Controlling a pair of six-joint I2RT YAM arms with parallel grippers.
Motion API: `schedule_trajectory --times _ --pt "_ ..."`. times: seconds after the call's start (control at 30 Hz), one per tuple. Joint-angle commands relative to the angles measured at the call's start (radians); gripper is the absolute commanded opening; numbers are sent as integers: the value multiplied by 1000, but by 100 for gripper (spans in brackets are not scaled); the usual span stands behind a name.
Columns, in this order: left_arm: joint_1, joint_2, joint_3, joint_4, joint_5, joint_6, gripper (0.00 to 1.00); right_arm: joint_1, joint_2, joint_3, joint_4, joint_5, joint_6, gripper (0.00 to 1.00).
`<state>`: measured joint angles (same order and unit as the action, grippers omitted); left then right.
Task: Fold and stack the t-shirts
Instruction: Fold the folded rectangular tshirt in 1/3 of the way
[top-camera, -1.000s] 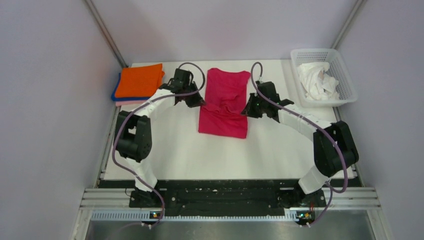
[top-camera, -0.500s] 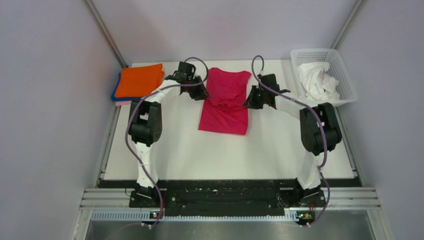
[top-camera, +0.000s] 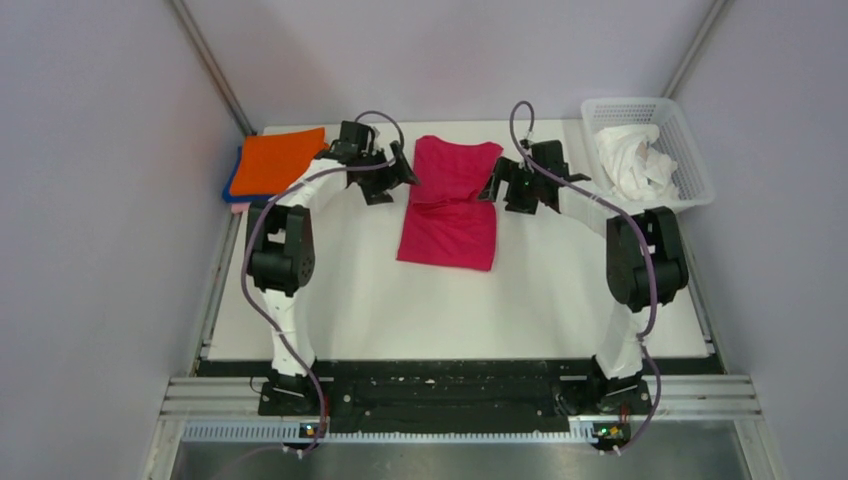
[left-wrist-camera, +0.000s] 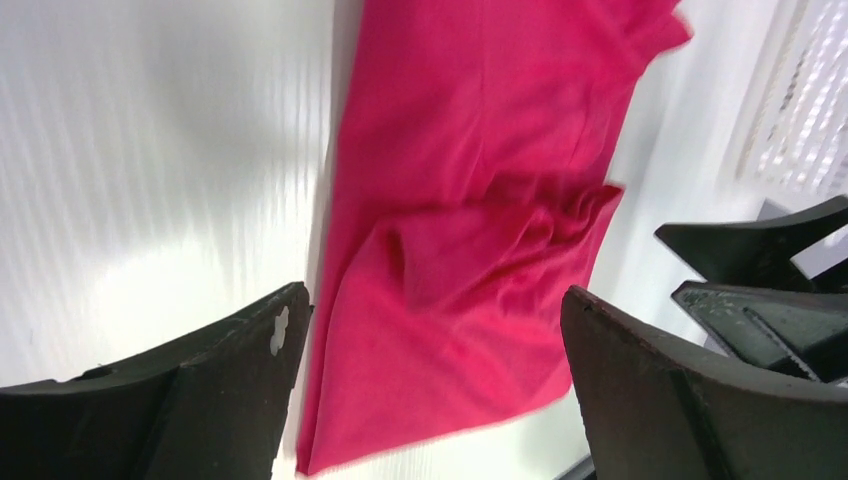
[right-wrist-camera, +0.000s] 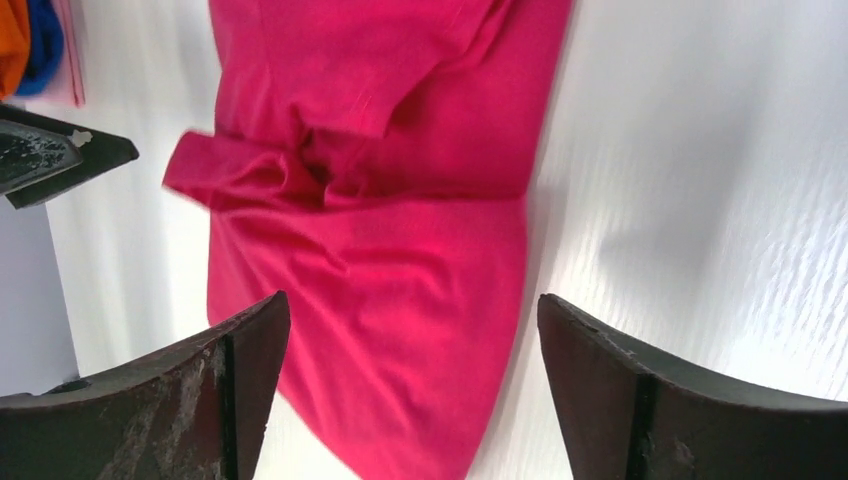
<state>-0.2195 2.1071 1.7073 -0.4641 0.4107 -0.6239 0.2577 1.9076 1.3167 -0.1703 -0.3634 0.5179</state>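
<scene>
A crimson-magenta t-shirt (top-camera: 449, 210) lies lengthwise on the white table (top-camera: 340, 290), with a rumpled fold across its middle. My left gripper (top-camera: 399, 181) hovers at its left edge and my right gripper (top-camera: 497, 187) at its right edge, both open and holding nothing. The left wrist view has the shirt (left-wrist-camera: 470, 150) below the wide-apart fingers of the left gripper (left-wrist-camera: 435, 300). Looking down from the right wrist, the shirt (right-wrist-camera: 380, 100) spreads beneath the empty right gripper (right-wrist-camera: 412, 305). Folded t-shirts, orange (top-camera: 280, 159) on top of blue and pale pink, are stacked at the far left.
A white lattice basket (top-camera: 690, 150) at the far right corner holds a crumpled white shirt (top-camera: 630, 160). Grey walls enclose the table on three sides. The arm bases sit on a black rail (top-camera: 450, 385) at the near edge.
Both grippers were shut on the shirt's side edges. They moved toward the far edge, then opened and let the cloth go. The shirt now lies flatter, creased across its middle.
</scene>
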Motion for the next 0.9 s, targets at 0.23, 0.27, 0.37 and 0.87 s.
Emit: schedule_trajectory --times 0.23,0.27,0.37,0.87 --pt "-3 -417 -502 30 -92 -15 99 293 -100 -23 19 -66 -166 99" --pt "-3 -448 -540 27 -110 -20 99 307 -82 -9 28 -81 -157 99" --pt "-3 -517 -648 33 -144 -37 99 333 -6 46 62 -106 -146 99" --pt "-3 -564 -755 80 -76 -76 99 230 489 754 -64 85 -117 99"
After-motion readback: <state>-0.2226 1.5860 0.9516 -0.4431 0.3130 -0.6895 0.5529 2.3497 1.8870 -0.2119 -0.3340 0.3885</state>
